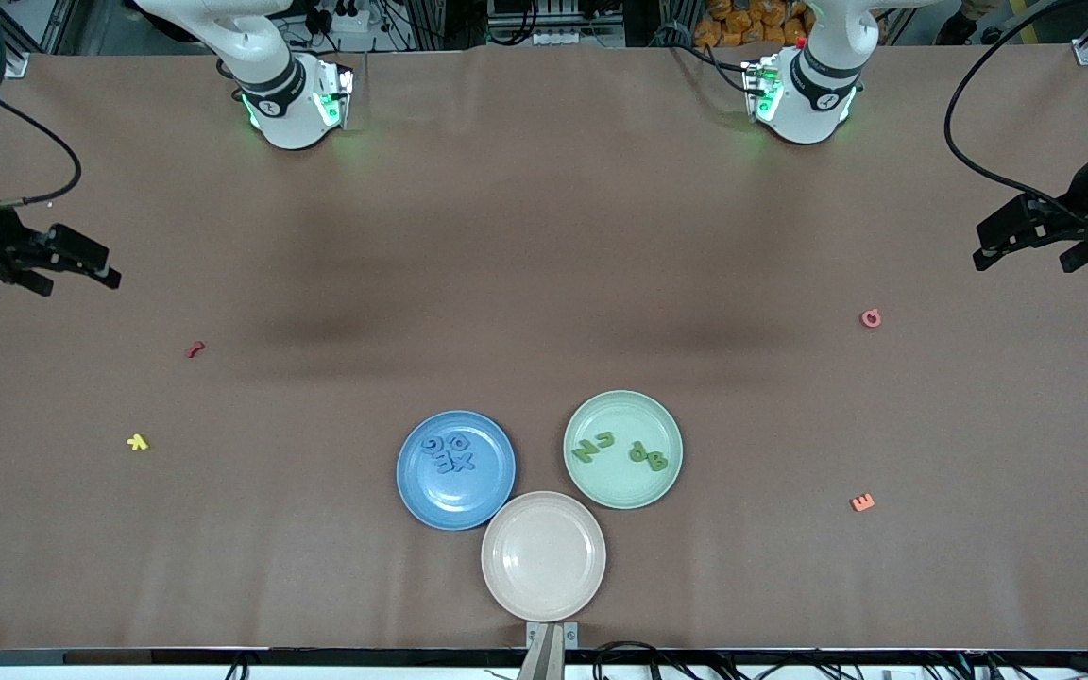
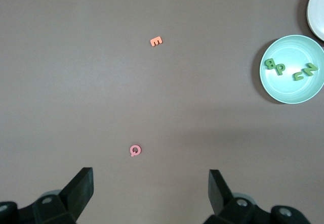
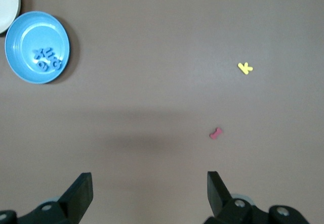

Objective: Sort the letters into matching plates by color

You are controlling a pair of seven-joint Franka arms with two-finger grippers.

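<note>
From the front view we see all three plates low at centre of the frame: the blue plate (image 1: 455, 469) holding four blue letters (image 1: 448, 452), the green plate (image 1: 622, 450) holding four green letters (image 1: 620, 450), and the beige plate (image 1: 543, 555) bare.

The left wrist view shows the left gripper (image 2: 151, 193) with fingers spread and released; the pink letter (image 2: 134, 150) lies just ahead of that gap, the orange letter (image 2: 156, 41) higher in that frame.

The right wrist view shows the right gripper (image 3: 149, 193) likewise released, with the red letter (image 3: 216, 133) and the yellow letter (image 3: 245, 68) on the counter (image 1: 544, 236) ahead.
</note>
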